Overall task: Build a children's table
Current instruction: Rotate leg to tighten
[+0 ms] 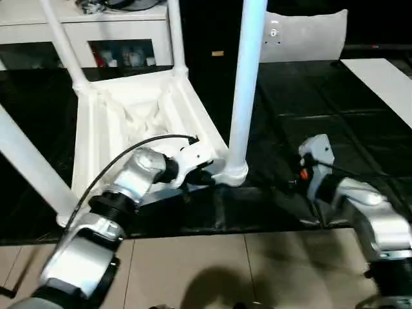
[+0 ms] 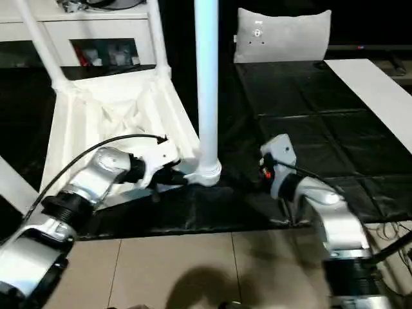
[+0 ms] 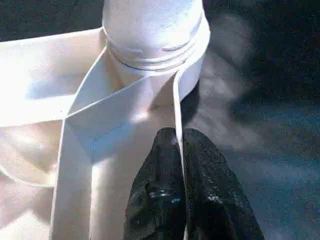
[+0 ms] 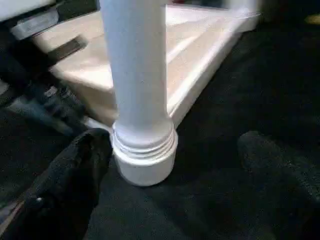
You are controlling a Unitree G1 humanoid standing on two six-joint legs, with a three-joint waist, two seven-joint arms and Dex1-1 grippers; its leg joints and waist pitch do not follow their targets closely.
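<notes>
- Left gripper (image 3: pixel 181 150): closed, pinching the thin rim of the tabletop (image 1: pixel 122 122) at its near corner. The tabletop lies upside down on the dark mat (image 1: pixel 290 96), ribbed side up.
- Just ahead of the left fingertips: the corner socket (image 3: pixel 155 55), with a leg (image 1: pixel 248 84) seated in it. The leg's long axis is upright.
- Right gripper (image 4: pixel 165 165): fingers spread wide, holding nothing. Both fingers are still short of the leg; the leg stands ahead of them, untouched.
- Left arm is nearer and already steadies the tabletop; right arm is free.
- Judgement: any further tightening falls to the right gripper, closing across the upright leg.
- Farther off: other legs (image 1: pixel 61 38) stand at the back corners; a cabinet (image 1: pixel 84 38) is beyond.
</notes>
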